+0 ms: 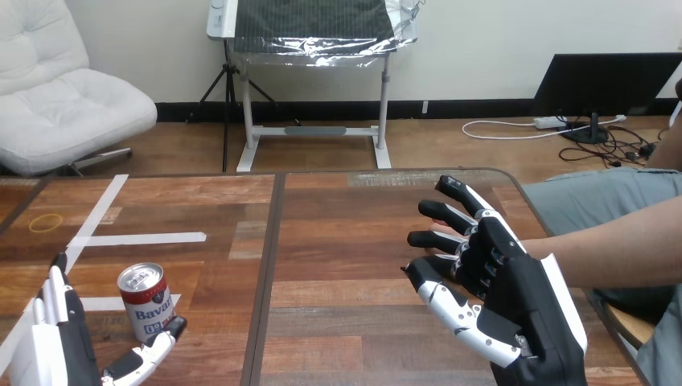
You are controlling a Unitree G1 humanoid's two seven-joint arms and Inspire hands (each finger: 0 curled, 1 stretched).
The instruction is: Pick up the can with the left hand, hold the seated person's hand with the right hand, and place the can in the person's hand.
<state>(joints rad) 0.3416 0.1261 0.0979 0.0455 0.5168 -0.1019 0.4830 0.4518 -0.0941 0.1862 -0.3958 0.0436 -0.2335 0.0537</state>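
Observation:
A red and white can (pixel 146 302) with a silver top stands upright on the wooden table (pixel 346 241) near its front left. My left hand (pixel 60 338) is open just left of the can, fingers straight, and its thumb (pixel 153 347) reaches under the can's near side, by its base. My right hand (pixel 507 289) is open at the right with its fingers spread and pointing left. It lies over the person's hand, which is mostly hidden behind it. The person's forearm (pixel 611 249) comes in from the right edge. I cannot tell whether the two hands touch.
White tape strips (pixel 141 239) cross the table's left part, and a yellow ring mark (pixel 45 222) lies at the far left. A dark seam (pixel 269 265) splits the tabletop. The table's right edge (pixel 531 201) runs by the person's lap.

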